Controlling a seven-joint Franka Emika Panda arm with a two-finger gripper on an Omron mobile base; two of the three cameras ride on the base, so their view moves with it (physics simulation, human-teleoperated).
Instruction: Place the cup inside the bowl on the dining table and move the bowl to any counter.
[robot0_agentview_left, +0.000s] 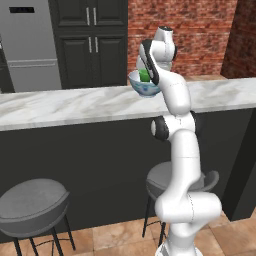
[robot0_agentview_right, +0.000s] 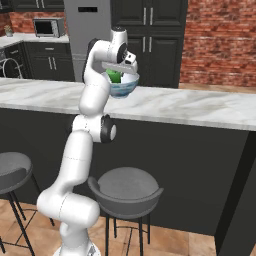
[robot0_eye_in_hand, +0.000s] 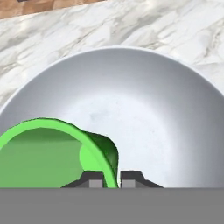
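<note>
Inside the bowl (robot0_eye_in_hand: 144, 105), the end effector (robot0_eye_in_hand: 112, 178) pinches the cup (robot0_eye_in_hand: 48, 153).

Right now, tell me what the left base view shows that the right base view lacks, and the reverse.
Left base view alone: the left side of the grey round stool at lower left.

Right base view alone: a silver microwave on the far marble counter.

Both: the small bright green cup inside the round white blue-patterned bowl, resting on the marble dining table, with the tool at the bowl's rim.
</note>
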